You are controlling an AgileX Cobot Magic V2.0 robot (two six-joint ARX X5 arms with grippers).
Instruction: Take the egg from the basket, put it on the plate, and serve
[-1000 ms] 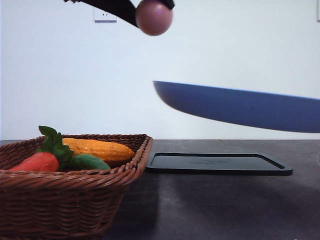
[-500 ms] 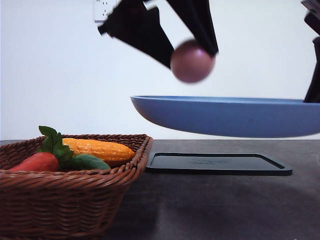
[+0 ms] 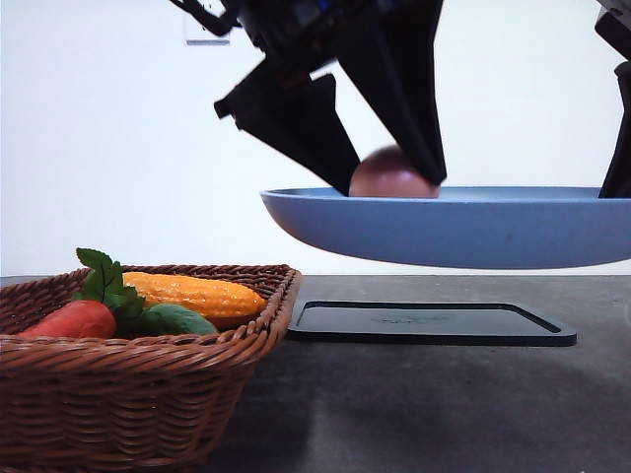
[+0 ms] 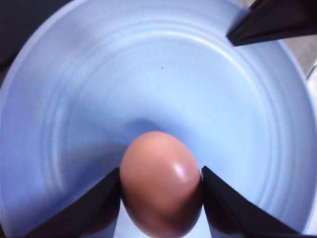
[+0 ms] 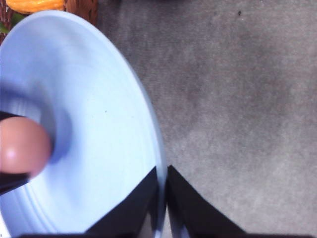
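The left gripper is reached down from above into the plate, its two dark fingers angled downward and pressed against either side of the egg. In the left wrist view the egg is seen pinched between the finger pads, low over the plate's pale blue floor; whether it touches that floor cannot be told. From the front, only the egg's top is seen above the near rim.

The right gripper is closed on the plate's rim, one finger above and one below the edge, as seen in the right wrist view. The plate is held in the air, roughly level, well above the table. In the front view part of the right arm is seen at the far right edge, rising steeply from the plate.

A black tray lies flat on the table beneath the plate. The basket sits at the near left, apart from the tray, and an orange corn cob, a red vegetable and green leaves are held in it.
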